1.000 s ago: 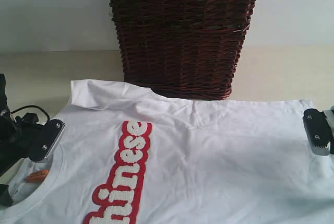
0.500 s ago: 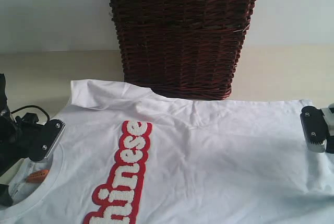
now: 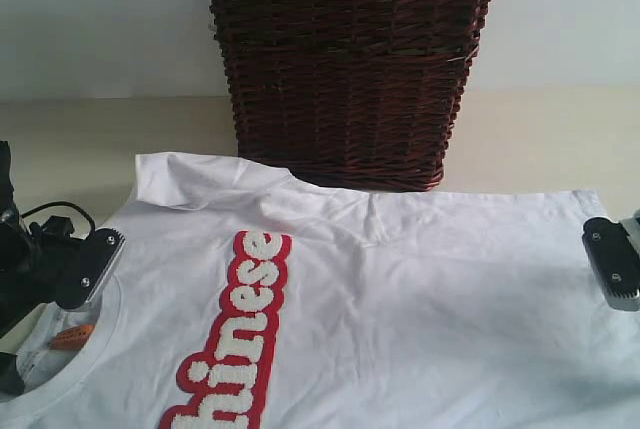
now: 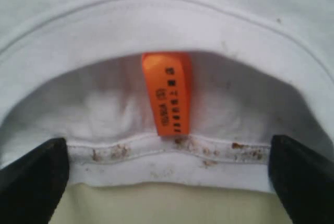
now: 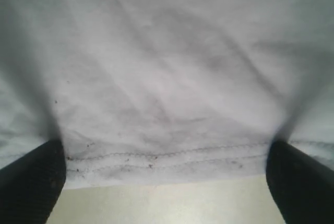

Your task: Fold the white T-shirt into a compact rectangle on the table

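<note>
White T-shirt (image 3: 400, 289) lies spread front-up on the table (image 3: 540, 139), filling the lower half of the ext. view: neck at lower left, hem at the right edge, red-edged lettering (image 3: 235, 339) running up from bottom left-centre. One sleeve (image 3: 180, 179) sits rumpled at the shirt's upper left. Dark wicker basket (image 3: 345, 69) w/ lace trim stands behind, upper centre, its base just beside the shirt's far edge. L gripper (image 4: 167, 190) is at the neck, jaws spread wide. Collar edge and orange label (image 4: 167, 93) lie btwn its fingers (image 4: 31, 182); nothing clamped. R gripper (image 5: 167, 185) is at the hem (image 5: 167, 158), jaws equally wide, fabric edge btwn them, not pinched.
</note>
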You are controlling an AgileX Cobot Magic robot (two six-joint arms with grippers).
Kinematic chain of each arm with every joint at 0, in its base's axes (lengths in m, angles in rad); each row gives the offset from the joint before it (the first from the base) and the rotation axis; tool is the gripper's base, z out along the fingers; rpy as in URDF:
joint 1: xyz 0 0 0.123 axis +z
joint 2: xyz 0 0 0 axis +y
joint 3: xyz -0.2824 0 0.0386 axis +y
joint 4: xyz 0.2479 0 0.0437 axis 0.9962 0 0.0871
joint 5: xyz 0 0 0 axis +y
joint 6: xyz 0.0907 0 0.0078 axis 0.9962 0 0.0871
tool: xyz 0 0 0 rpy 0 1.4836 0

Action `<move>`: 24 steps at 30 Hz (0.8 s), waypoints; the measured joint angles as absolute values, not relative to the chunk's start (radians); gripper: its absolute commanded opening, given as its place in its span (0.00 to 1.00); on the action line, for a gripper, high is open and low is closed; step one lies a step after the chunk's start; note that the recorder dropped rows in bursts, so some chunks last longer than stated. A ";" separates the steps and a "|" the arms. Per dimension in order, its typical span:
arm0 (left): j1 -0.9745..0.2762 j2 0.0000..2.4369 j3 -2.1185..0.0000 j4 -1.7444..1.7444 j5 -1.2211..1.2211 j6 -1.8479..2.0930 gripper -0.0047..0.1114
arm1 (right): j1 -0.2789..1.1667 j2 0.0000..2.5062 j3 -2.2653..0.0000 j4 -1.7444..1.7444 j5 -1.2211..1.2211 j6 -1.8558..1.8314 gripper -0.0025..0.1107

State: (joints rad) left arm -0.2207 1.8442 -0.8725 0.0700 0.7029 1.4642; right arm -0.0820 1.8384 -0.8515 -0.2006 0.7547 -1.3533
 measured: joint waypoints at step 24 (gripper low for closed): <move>-0.221 1.844 -0.873 0.070 0.703 1.464 0.95 | -0.078 1.855 -0.847 -0.279 0.792 -1.249 0.02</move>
